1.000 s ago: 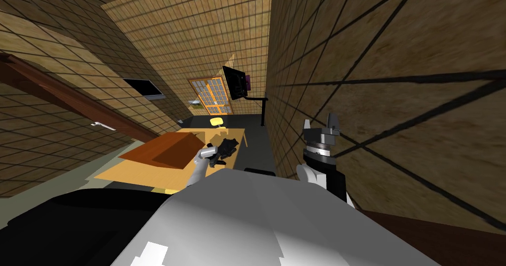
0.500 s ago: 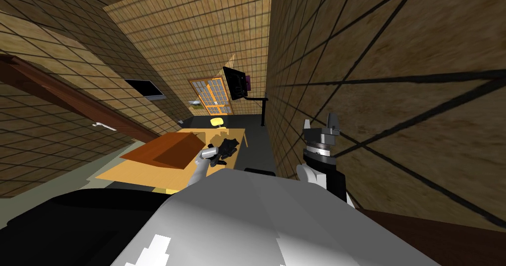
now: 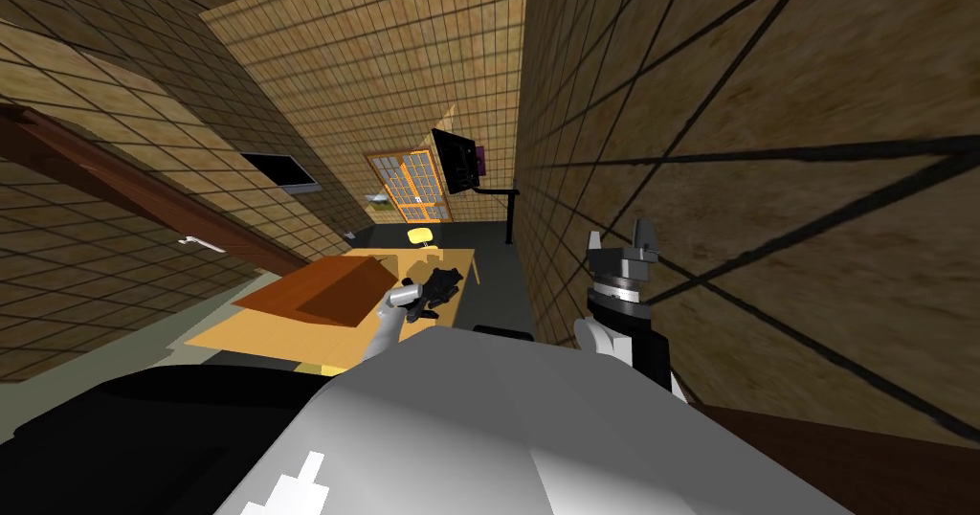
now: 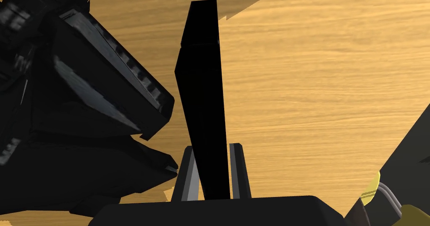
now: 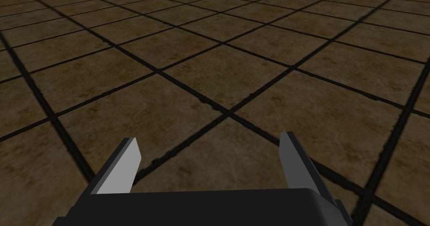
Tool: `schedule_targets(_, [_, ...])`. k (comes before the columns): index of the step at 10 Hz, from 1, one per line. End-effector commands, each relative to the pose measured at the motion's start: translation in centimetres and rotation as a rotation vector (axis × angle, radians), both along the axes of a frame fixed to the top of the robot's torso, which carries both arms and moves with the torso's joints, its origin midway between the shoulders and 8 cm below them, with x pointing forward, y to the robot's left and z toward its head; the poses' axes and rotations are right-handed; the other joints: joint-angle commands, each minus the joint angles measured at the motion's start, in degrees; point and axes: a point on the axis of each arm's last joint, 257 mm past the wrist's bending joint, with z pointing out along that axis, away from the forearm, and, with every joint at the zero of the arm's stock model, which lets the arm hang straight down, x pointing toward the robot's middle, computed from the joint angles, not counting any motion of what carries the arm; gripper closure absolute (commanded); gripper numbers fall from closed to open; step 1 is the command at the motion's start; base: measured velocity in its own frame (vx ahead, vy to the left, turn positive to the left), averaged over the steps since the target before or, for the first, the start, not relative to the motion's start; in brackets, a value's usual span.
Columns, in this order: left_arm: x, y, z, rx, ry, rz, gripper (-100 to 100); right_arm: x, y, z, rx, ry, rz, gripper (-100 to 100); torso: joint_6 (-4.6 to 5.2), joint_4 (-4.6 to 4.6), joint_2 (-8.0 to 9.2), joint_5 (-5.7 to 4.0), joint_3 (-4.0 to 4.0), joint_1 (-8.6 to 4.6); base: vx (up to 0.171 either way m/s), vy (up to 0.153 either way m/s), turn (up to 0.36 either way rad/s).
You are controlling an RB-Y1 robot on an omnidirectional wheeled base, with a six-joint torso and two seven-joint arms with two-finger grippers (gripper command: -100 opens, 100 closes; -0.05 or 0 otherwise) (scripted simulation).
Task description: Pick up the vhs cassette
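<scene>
The VHS cassette is a thin black slab, seen edge-on and standing up from between my left gripper's fingers. My left gripper is shut on it, one light grey finger pressing each flat side. Below it lies the light wooden table. In the head view the left gripper sits low over that table, among black things. My right gripper is raised beside the tiled wall, and its fingers stand open with nothing between them.
A bulky black object lies on the table right beside the cassette. A brown box takes up the table's left part. A yellow item sits at the far end. A dark screen on an arm hangs beyond.
My left gripper's fingers have come together on the cassette. The arms and the table's things have otherwise stayed where they were.
</scene>
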Motion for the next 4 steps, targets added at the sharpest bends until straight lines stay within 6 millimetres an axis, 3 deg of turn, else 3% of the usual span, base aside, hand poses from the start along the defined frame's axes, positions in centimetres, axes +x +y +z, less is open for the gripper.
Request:
schedule_targets(1, [0.07, 0.33, 0.89, -0.001, 0.001, -0.001, 100, 0.0, 0.0, 0.0, 0.0, 0.0, 0.0, 0, 0.0, 0.0, 0.0, 0.0, 0.0, 0.0, 0.001, -0.032, 0.002])
schedule_targets(3, [0.1, 0.41, 1.02, 0.0, -0.001, -0.001, 100, 0.0, 0.0, 0.0, 0.0, 0.0, 0.0, 0, 0.0, -0.01, 0.0, -0.02, 0.0, -0.09, 0.002, -0.024, 0.004])
schedule_targets(4, [0.07, 0.39, 1.07, -0.001, 0.001, -0.001, 0, 0.0, 0.0, 0.0, 0.0, 0.0, 0.0, 0, 0.0, -0.02, 0.0, 0.0, -0.01, -0.03, 0.0, 0.0, 0.0])
